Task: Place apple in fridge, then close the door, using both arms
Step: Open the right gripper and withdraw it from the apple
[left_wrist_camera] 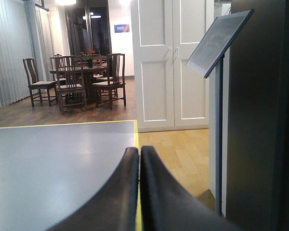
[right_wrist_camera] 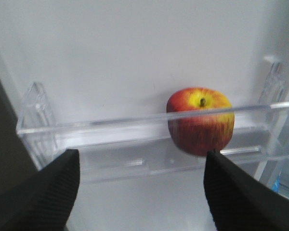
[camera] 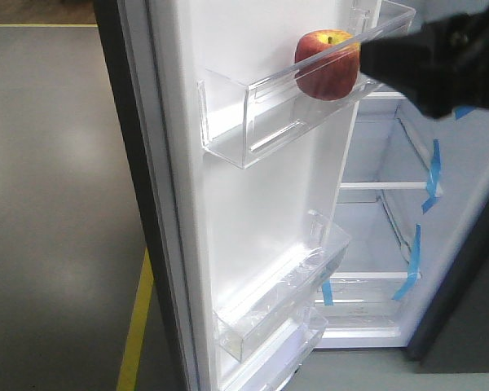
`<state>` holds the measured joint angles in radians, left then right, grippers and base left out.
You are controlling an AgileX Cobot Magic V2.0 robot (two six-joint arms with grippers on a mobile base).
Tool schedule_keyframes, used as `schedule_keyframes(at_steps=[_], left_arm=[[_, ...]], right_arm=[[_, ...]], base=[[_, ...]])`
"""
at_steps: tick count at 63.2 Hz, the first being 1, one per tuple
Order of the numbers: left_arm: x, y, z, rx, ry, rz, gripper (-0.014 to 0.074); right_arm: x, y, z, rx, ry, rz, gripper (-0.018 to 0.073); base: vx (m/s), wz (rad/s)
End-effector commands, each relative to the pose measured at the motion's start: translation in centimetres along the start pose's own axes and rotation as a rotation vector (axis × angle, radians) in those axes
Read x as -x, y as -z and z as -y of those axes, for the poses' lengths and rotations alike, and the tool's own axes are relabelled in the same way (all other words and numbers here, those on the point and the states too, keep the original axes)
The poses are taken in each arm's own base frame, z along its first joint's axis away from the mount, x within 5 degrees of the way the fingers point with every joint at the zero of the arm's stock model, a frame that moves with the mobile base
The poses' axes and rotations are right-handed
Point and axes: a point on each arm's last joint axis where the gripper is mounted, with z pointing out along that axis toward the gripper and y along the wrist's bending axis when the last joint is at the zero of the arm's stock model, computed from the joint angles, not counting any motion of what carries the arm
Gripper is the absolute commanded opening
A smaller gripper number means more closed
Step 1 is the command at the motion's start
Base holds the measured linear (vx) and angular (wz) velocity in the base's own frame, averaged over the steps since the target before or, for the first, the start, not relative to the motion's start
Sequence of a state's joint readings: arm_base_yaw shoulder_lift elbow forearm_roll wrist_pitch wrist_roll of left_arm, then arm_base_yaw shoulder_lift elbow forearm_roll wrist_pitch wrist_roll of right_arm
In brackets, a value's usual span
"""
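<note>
Far left in the front view lies grey floor (camera: 57, 204) with a yellow line (camera: 134, 334) along it; next comes the door (camera: 253, 228), swung open, dark on its outer edge and white on its inner lining. High on that lining hangs a clear upper bin (camera: 253, 134); two more clear lower bins (camera: 281, 305) sit near the bottom. The apple (camera: 326, 65) rests inside the upper bin towards its right end, stem up, yellow round the stem and red below. Just right of it the black right arm (camera: 448, 57) reaches in from the top corner, blurred. Beyond stands the fridge (camera: 371, 163), white inside, with shelves and strips of blue tape (camera: 432, 175).

The left gripper (left_wrist_camera: 139, 151) has its jaws pressed together on nothing, facing a room with a dining table and chairs (left_wrist_camera: 77, 82) and white double doors (left_wrist_camera: 171, 62). The right gripper (right_wrist_camera: 142, 161) has its jaws wide apart and empty; the apple stands behind the bin's front wall, nearer the right-hand finger (right_wrist_camera: 241, 197).
</note>
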<state>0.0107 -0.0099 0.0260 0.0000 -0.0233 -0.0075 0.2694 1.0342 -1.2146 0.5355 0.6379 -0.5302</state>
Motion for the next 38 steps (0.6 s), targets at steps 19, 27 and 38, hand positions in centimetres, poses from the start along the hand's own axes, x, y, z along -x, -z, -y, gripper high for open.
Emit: schedule_keyframes(at_steps=[19, 27, 38], left_arm=[[0.1, 0.1, 0.0, 0.000, 0.009, 0.071, -0.0006], [0.1, 0.1, 0.0, 0.000, 0.009, 0.071, -0.0006], [0.1, 0.1, 0.0, 0.000, 0.009, 0.071, -0.0006]], right_arm=[[-8.5, 7.7, -3.2, -0.004, -0.048, 0.094, 0.0513], [-11.7, 9.5, -4.2, 0.016, -0.037, 0.089, 0.0513], [-15.6, 11.4, -5.7, 0.077, -0.036, 0.041, 0.0513]], base=[[0.00, 0.00], [0.00, 0.00], [0.00, 0.00]])
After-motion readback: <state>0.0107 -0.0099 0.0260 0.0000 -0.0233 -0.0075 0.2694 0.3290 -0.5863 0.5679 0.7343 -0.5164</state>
